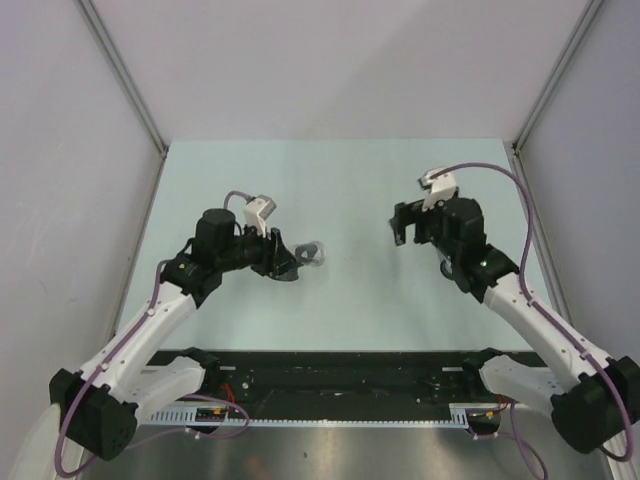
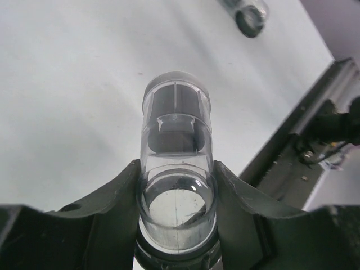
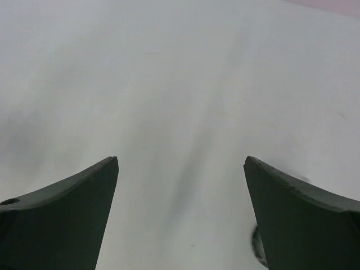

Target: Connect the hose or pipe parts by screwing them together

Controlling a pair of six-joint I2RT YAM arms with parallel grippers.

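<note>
Transparent plastic forms the clear fitting (image 2: 175, 112), a short tube with a dark band near its far end. It is clamped between the two fingers of the left gripper (image 2: 175, 166). Its near end is cut off by the lower edge of the left wrist view, so its full length cannot be read. The second fitting (image 2: 248, 17), with a dark round ring end, lies on the table (image 1: 350, 190) well beyond the held part and is cropped by the upper edge of that view. The right gripper (image 3: 181, 160) has its jaws wide apart over the table surface. A dark curved edge beside its right finger is mostly hidden and cannot be identified. The left arm (image 1: 160, 310) reaches forward with a bent elbow and its wrist turned toward the centre. The right arm (image 1: 520, 300) mirrors it, with the grippers well apart. Purple cables (image 1: 490, 170) loop over the wrists. A black rail (image 2: 292, 152) runs along the near table edge.
</note>
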